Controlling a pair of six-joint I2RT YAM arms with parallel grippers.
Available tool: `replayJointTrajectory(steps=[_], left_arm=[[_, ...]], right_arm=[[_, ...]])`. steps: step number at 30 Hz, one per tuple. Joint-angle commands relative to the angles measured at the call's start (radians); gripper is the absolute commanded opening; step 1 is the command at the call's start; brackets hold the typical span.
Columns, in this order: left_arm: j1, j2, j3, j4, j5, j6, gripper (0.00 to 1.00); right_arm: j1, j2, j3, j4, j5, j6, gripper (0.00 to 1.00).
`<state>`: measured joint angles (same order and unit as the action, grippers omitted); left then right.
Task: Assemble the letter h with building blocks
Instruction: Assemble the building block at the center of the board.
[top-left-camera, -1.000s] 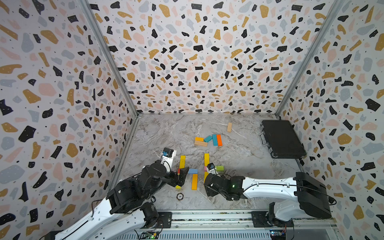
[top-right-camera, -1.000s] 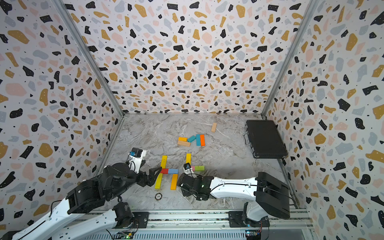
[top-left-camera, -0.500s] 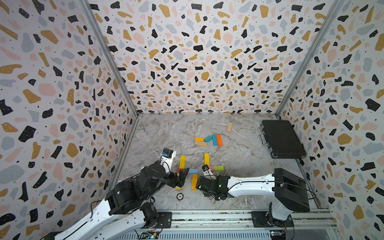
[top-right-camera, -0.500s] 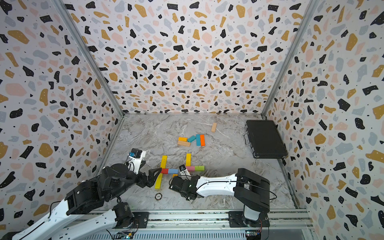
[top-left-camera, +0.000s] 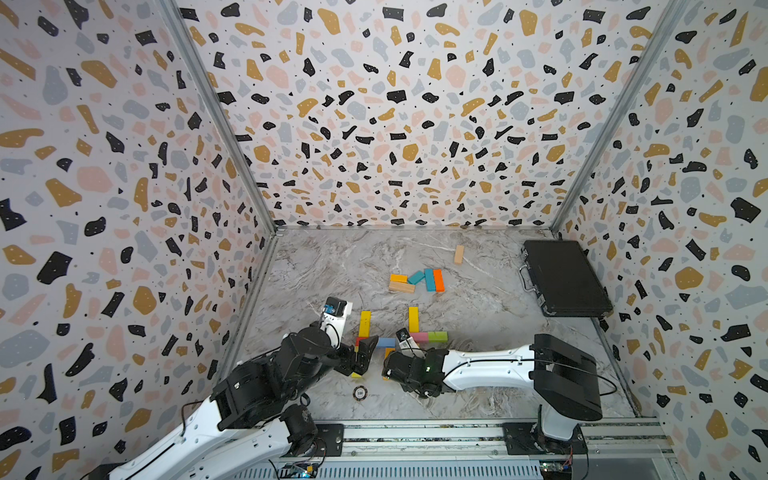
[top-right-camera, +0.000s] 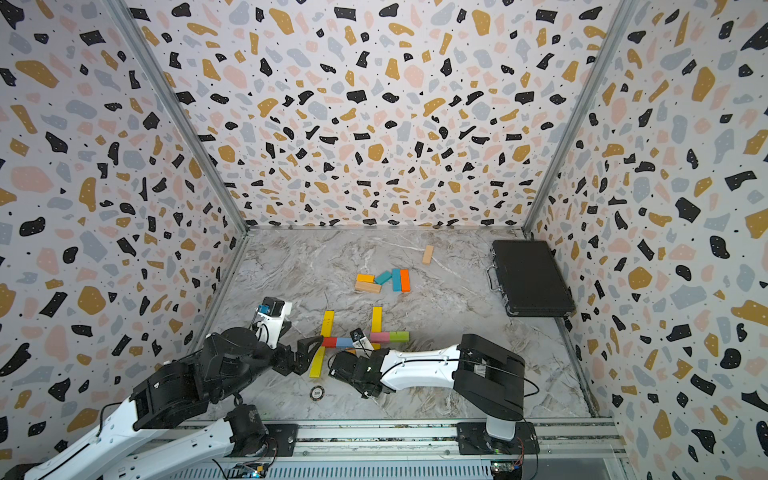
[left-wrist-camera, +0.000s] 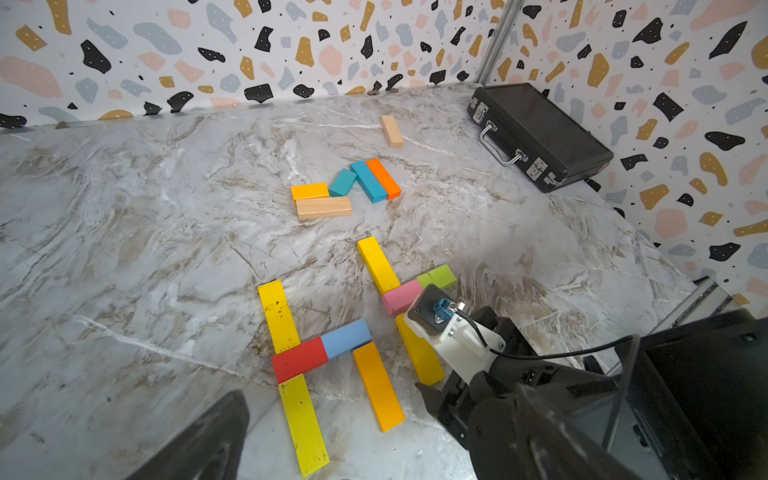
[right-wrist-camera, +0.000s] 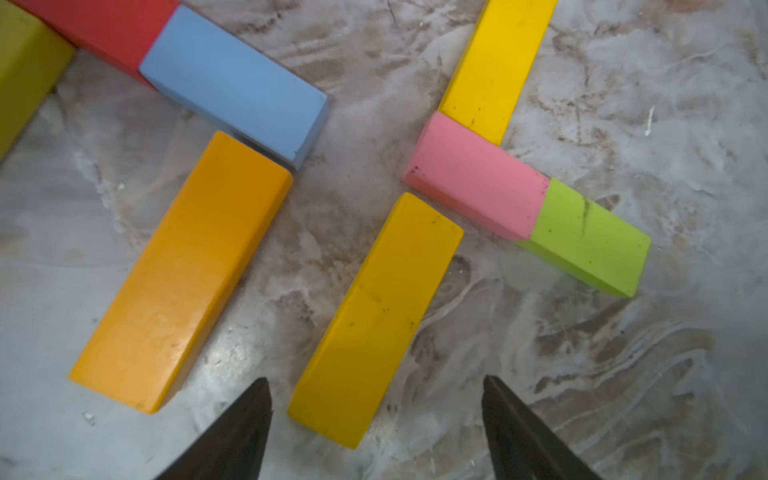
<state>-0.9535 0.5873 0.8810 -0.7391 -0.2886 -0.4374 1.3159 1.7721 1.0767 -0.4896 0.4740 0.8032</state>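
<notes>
On the marble table (top-left-camera: 478, 307), the black case (top-left-camera: 561, 278) lies well apart from the pink block (right-wrist-camera: 473, 174). We find the right arm (top-left-camera: 486, 365) nearest the work. The right gripper (right-wrist-camera: 375, 380) has its jaws apart, astride the near end of a long yellow block (right-wrist-camera: 374, 320). As far as we can see, they are clear of both its sides.

That block lies flat on the robot's side of the pink block. Its long axis runs away from the jaws at a slant, and its far end is just short of the pink block's edge. We judge the coming move to turn on that axis: either closing across the narrow width or nudging the block along it.

The left gripper (top-right-camera: 308, 353), jaws wide and empty, hangs farther from the pink block, past the orange block (right-wrist-camera: 178, 274) and blue block (right-wrist-camera: 232, 83). A green block (right-wrist-camera: 590, 237) butts one end of the pink block.

In both top views the right arm largely hides the long yellow block. The right wrist view cuts off most of the fingers, so we cannot be sure of contact.
</notes>
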Motion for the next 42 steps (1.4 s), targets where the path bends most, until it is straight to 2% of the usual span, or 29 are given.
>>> replayJointTrajectory(steps=[1, 23, 28, 32, 36, 42], left_arm=[[0.006, -0.007, -0.013, 0.035, -0.001, 0.006, 0.99], [0.007, 0.003, -0.013, 0.034, -0.004, 0.006, 0.99], [0.007, 0.005, -0.013, 0.034, -0.004, 0.006, 0.99], [0.008, 0.004, -0.006, 0.029, -0.009, 0.007, 0.99], [0.007, -0.004, -0.008, 0.028, -0.012, 0.006, 0.99], [0.008, -0.007, -0.008, 0.032, -0.006, 0.007, 0.99]], right_arm=[[0.005, 0.001, 0.033, -0.050, 0.037, -0.007, 0.81], [0.005, 0.020, 0.042, -0.064, 0.062, 0.007, 0.81], [0.005, -0.060, -0.010, 0.044, 0.046, -0.031, 0.82], [0.005, -0.199, -0.082, 0.091, 0.057, -0.052, 0.82], [0.004, -0.302, -0.149, 0.061, -0.003, -0.052, 0.80], [0.004, -0.304, -0.228, 0.046, -0.143, 0.023, 0.77]])
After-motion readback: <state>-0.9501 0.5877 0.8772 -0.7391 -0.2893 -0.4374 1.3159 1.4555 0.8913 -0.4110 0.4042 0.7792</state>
